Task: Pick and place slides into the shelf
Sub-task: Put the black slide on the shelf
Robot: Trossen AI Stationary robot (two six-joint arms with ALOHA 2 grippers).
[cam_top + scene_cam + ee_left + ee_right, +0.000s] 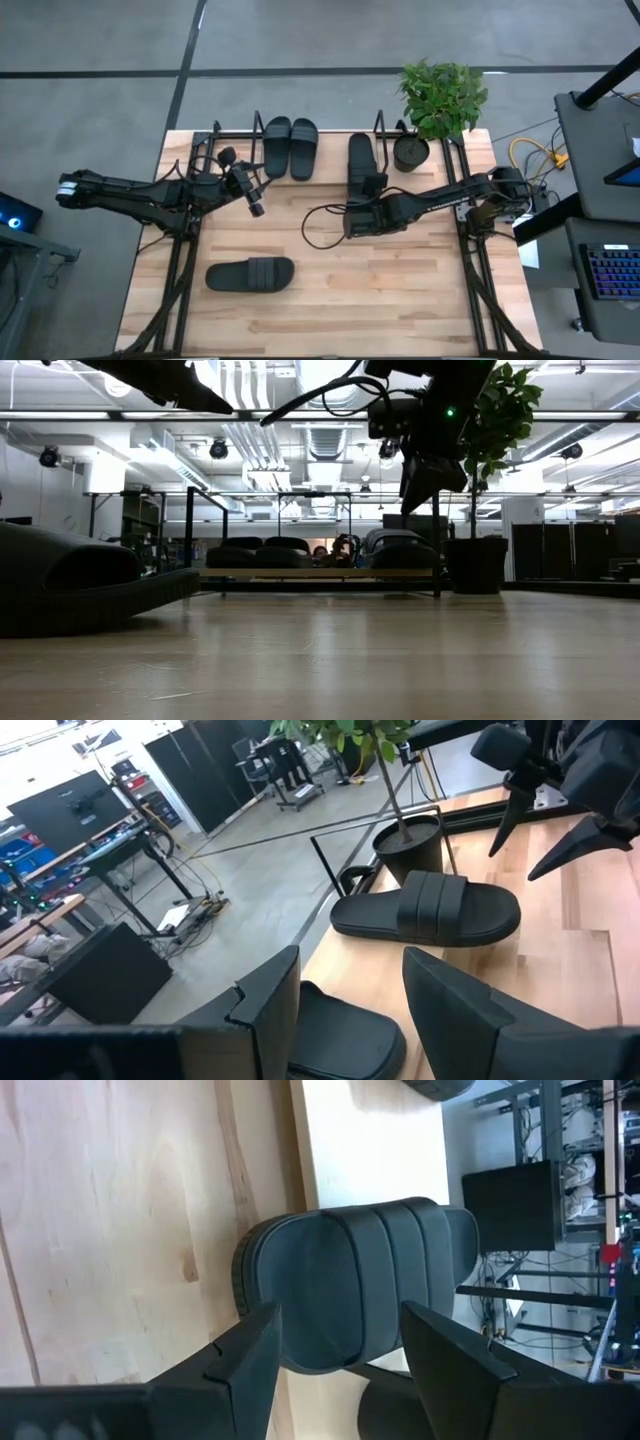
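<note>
The fingers of the right gripper (335, 1350) stand about half open, above a slide (355, 1285) that lies on the light board of the shelf (330, 175); they do not press it, so this slide rests on the board by itself, and I judge it as just set down. In the high view the right gripper (366, 190) is over the heel of this third slide (360, 157), beside the plant pot (410, 152). Two other slides (290, 146) lie side by side at the left part of the shelf, toes toward the far edge, so three are in place. The fourth slide (250, 274) lies alone on the table (400, 290), near the front and well apart from the shelf; it is what is left of the task. The left gripper (255, 205) hangs above the table just left of the pair, its fingers (270, 1010) partly apart and empty. It is the nearer arm to the last slide, so probably it takes that one.
</note>
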